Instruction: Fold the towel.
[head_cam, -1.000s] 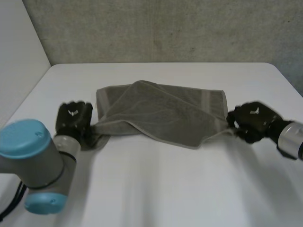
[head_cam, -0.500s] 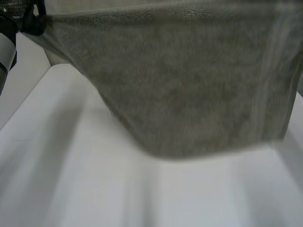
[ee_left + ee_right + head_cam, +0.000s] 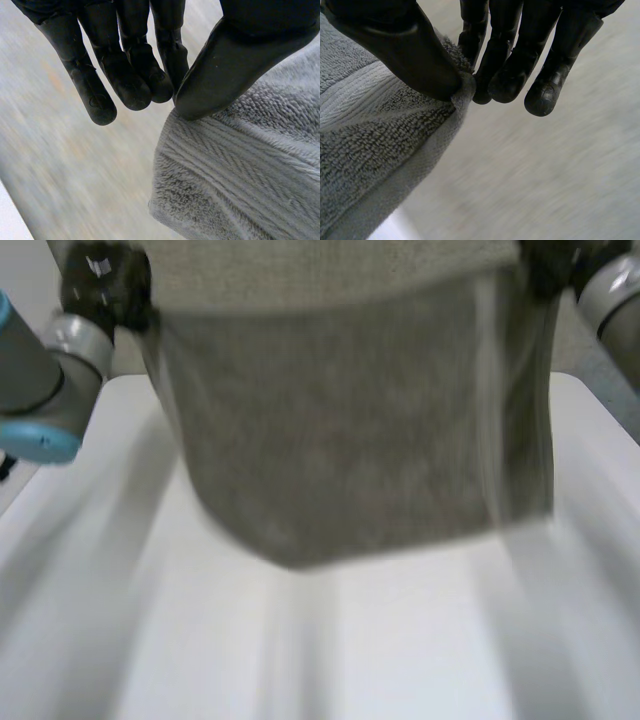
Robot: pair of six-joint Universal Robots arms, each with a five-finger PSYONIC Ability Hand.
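The white table [image 3: 400, 660] lies nearest, bare across its near part. Above it a grey towel [image 3: 350, 440] hangs as one broad sheet, spread flat between the two hands and facing the near side. Its lower edge slopes, lower at the left than at the right. The blur does not show whether that edge touches the table or hangs clear of it. A paler woven band runs down the towel's right side.

Higher and farther, the left hand [image 3: 105, 280] holds the towel's upper left corner, with the left arm [image 3: 30, 360] reaching up to it from the left. In the left wrist view the thumb [image 3: 225, 65] presses down on the banded corner of the towel and pinches it against the nearest of the fingers [image 3: 165, 75]. The other fingers are nearly straight, close together and touch no cloth.

The right hand [image 3: 548, 268] holds the upper right corner, at the end of the right arm [image 3: 615, 300]. In the right wrist view its thumb [image 3: 405, 55] lies over the towel's hem and clamps the corner against the first of the fingers [image 3: 470, 45]. The remaining fingers hang straight beside it, free of the cloth. The towel's top edge runs taut from one hand to the other.
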